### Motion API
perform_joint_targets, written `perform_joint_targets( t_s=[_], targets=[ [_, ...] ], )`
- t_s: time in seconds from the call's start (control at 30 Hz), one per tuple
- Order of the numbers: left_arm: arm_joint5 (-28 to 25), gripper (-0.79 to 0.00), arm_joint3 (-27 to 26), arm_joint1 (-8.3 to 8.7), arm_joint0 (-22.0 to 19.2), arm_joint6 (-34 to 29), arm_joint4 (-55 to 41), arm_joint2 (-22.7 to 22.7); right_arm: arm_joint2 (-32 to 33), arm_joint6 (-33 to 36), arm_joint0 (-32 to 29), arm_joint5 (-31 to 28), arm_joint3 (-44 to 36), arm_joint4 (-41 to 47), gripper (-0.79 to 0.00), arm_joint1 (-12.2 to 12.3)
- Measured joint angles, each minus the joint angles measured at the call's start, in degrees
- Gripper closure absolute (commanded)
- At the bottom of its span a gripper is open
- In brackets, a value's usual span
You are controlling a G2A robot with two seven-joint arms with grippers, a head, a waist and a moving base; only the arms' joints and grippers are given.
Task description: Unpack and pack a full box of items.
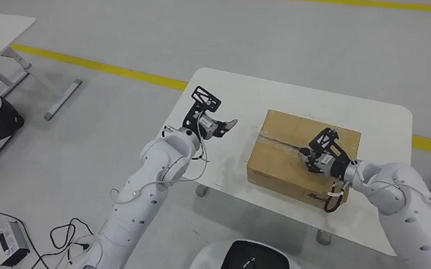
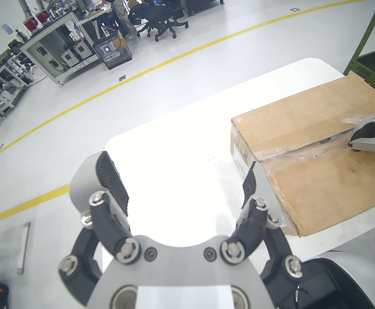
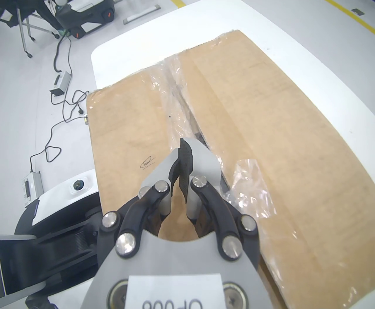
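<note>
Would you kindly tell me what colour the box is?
The box is plain brown cardboard, best seen in the right wrist view.

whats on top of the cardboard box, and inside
On the cardboard box, crinkled clear tape covers the top seam, with the shut right end effector at it. Closed flaps hide the contents.

The left arm [image 1: 137, 196] and right arm [image 1: 408, 193] are glossy white rounded shells trailing thin cables. The left pincer [image 2: 178, 164] and right pincer [image 3: 184, 146] share silver plates, black linkages, round screws and ribbed black pads [image 2: 112, 181].
</note>
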Motion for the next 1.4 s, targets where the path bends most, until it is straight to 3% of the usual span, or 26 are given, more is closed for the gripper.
perform_joint_targets(
  t_s=[0.23,0.5,0.67,0.97,1.17,1.3,1.4],
  targets=[
    [0.0,-0.785,0.0,0.0,0.0,0.0,0.0,0.0,4.17,-2.17,-1.02,-0.04,-2.76,0.67,0.0,1.07],
    [0.0,-0.785,0.0,0.0,0.0,0.0,0.0,0.0,14.15,-0.58,-8.17,3.1,-10.65,1.03,0.0,4.05],
    [0.0,-0.785,0.0,0.0,0.0,0.0,0.0,0.0,13.89,2.01,-10.37,3.45,-12.32,0.24,0.0,4.38],
    [0.0,-0.785,0.0,0.0,0.0,0.0,0.0,0.0,11.59,0.55,-9.28,4.81,-6.87,0.86,0.0,3.67],
    [0.0,-0.785,0.0,0.0,0.0,0.0,0.0,0.0,15.43,-2.49,-8.99,3.13,-8.59,4.0,0.0,4.3],
    [0.0,-0.785,0.0,0.0,0.0,0.0,0.0,0.0,22.22,-4.42,-12.02,7.79,-15.27,2.84,0.0,5.66],
    [0.0,-0.785,0.0,0.0,0.0,0.0,0.0,0.0,27.84,-2.39,-16.75,16.41,-22.18,1.3,0.0,6.57]
  ],
)
